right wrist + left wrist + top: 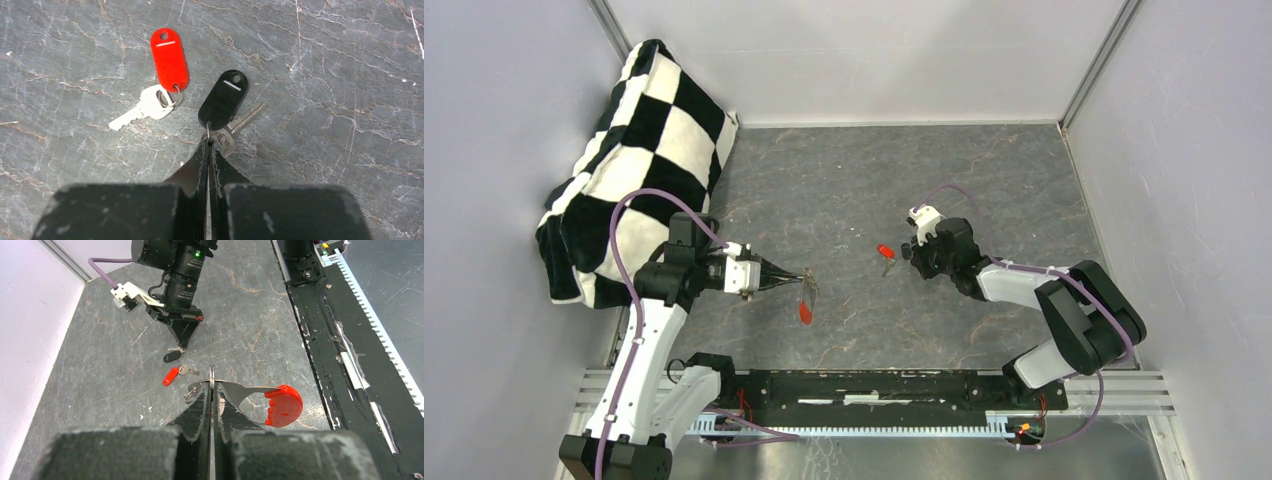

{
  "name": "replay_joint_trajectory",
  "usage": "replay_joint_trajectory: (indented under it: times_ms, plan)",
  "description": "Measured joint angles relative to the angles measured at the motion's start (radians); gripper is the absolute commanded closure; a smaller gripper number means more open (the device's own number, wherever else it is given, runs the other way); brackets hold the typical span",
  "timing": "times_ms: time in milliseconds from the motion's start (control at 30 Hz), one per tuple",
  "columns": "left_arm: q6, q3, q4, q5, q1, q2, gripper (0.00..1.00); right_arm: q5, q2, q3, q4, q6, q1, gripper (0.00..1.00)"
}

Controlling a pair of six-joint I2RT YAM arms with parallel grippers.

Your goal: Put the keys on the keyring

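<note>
My left gripper [800,274] [212,388] is shut on the thin metal ring of the keyring [284,405], whose grey metal arc and red curved end hang to the right of the fingers; the red end also shows in the top view [805,313]. The red key [169,54] [171,375] [885,250] lies flat on the table with its silver blade toward the left. The black key [223,97] [172,357] lies beside it. My right gripper [903,256] [208,145] is shut on the small wire loop of the black key, low at the table.
A black-and-white checkered cloth [639,160] is heaped at the back left against the wall. A black rail [874,390] runs along the near edge between the arm bases. Grey walls enclose the stone-patterned table [984,180].
</note>
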Motion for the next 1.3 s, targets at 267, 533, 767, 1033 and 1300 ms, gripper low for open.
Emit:
replay_joint_trajectory:
  times_ms: [267,533,767,1033,1300]
  plan:
    - [0.0,0.0,0.0,0.0,0.0,-0.002,0.98,-0.071,-0.095,-0.006,0.01,0.002,0.0,1.0]
    - [0.0,0.0,0.0,0.0,0.0,-0.005,0.98,-0.196,-0.22,-0.018,0.005,0.001,0.033,1.0]
    - [0.0,-0.006,0.0,0.005,0.0,-0.005,0.98,-0.306,-0.356,-0.002,-0.068,-0.061,0.176,1.0]
    - [0.0,-0.012,0.0,0.028,-0.012,-0.004,0.98,-0.412,-0.393,0.123,-0.101,-0.108,0.322,1.0]
    - [-0.018,-0.012,0.0,0.056,-0.035,-0.01,0.98,-0.516,-0.362,0.293,-0.2,-0.203,0.388,1.0]
